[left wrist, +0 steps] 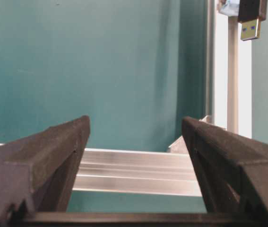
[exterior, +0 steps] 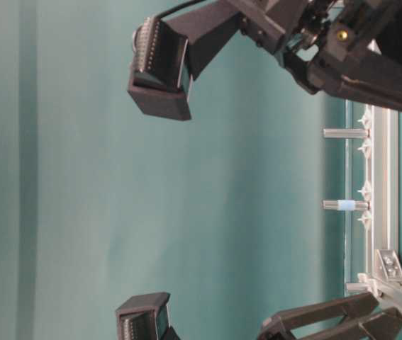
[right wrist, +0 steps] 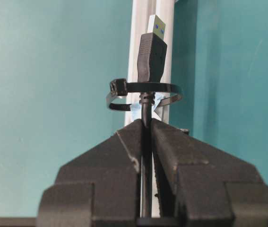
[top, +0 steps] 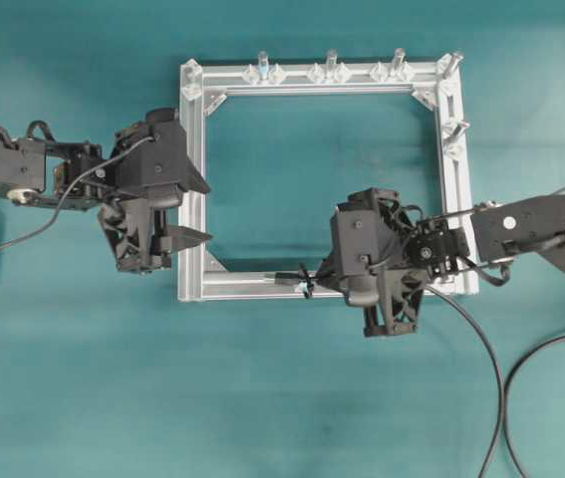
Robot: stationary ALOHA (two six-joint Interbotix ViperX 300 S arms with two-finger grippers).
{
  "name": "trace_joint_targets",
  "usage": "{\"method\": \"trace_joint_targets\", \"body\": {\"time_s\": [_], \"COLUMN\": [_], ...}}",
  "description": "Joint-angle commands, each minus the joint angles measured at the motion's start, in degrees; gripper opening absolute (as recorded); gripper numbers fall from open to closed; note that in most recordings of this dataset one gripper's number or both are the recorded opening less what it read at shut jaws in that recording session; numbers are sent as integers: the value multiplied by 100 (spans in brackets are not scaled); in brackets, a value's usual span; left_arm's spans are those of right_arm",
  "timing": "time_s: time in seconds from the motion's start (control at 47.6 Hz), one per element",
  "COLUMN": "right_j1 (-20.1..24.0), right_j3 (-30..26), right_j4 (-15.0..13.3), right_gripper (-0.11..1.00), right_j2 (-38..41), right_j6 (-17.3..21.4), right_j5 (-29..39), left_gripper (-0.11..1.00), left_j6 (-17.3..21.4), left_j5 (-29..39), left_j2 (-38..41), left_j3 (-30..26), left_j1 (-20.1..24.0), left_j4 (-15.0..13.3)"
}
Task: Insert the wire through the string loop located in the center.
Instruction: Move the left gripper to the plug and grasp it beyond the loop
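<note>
My right gripper [right wrist: 146, 124] is shut on the wire [right wrist: 146, 111] just behind its black plug [right wrist: 151, 56]. The plug's metallic tip [right wrist: 156, 26] points away from me along the frame rail. The string loop [right wrist: 143, 93] is a small black ring on a pale blue base [right wrist: 158, 101]. The wire seems to run through the ring, with the plug beyond it. Overhead, the right gripper [top: 327, 279], the loop [top: 307, 283] and the plug [top: 285, 276] are at the frame's near rail. My left gripper [top: 186, 239] is open and empty over the left rail. The plug also shows in its view [left wrist: 252, 18], far ahead at the top right.
The square aluminium frame [top: 322, 88] carries several upright silver bolt posts [top: 331, 62] along its far and right rails. The wire's slack [top: 486, 354] trails off to the bottom right, beside another cable [top: 551, 344]. The left rail [left wrist: 138, 170] lies just under the left gripper's fingers.
</note>
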Motion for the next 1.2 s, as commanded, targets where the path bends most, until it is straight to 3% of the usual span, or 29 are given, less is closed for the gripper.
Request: {"method": "trace_joint_targets", "body": {"time_s": [0.0,1.177], "right_j1": [-9,-105], "right_j3": [-132,-229], "right_j4": [-9,-9], "right_gripper": [8,8], "right_j2": [-62,44], "right_j6": [-9,-9], "right_j5": [-44,-44], "left_gripper": [81,83], "left_j6": [53,-9], "left_j5": [-18,343], "left_j2": [-105,1318], "left_j3": [-141,-1881], "left_j1": [-26,-914], "left_j4": [26,18]}}
